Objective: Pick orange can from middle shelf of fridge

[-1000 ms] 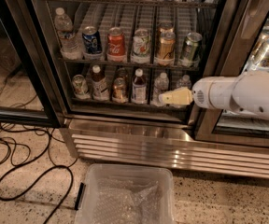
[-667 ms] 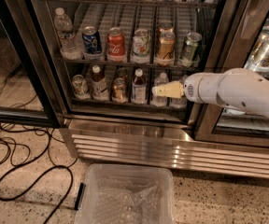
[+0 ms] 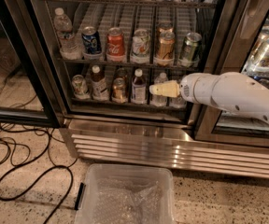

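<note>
Tool (image 3: 153, 89), cream and tapered, empty, hovers below the shiny cylindrical orange can (image 3: 165, 47).

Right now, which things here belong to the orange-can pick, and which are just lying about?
Job: orange can, middle shelf, fridge, pincer hovering below the can, at the bottle rack.
Just there: red cola can, blue can, green can, plastic bin, floor cables.

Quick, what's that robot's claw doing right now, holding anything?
Cream-tipped gripper: holding nothing, but whether open or closed cannot be told; it is before the small bottles, below the shiny copper-orange can.
</note>
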`<state>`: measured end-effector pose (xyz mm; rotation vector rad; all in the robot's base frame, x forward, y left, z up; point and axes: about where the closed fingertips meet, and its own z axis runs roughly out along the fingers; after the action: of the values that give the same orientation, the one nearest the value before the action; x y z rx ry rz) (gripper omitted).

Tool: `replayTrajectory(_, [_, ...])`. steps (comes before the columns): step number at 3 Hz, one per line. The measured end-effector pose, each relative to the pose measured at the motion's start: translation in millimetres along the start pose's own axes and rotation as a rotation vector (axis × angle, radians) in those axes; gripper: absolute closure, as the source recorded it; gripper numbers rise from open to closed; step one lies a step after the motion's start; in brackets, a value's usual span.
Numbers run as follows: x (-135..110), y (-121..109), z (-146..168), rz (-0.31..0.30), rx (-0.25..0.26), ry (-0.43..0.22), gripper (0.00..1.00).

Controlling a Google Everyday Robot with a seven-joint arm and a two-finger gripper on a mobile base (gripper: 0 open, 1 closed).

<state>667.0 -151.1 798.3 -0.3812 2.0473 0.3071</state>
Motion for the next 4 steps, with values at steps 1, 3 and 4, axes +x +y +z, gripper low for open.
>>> replayTrajectory(1, [-15.6,11.1,16.5,0.015,0.021,-0.074,0.00])
replayTrajectory(3, [-36.9,17.4,38.8,0.036,0.051,-0.154,0.20])
replayTrajectory(4, [-39.8,13.0,43.3,0.036,0.071,-0.171,0.20])
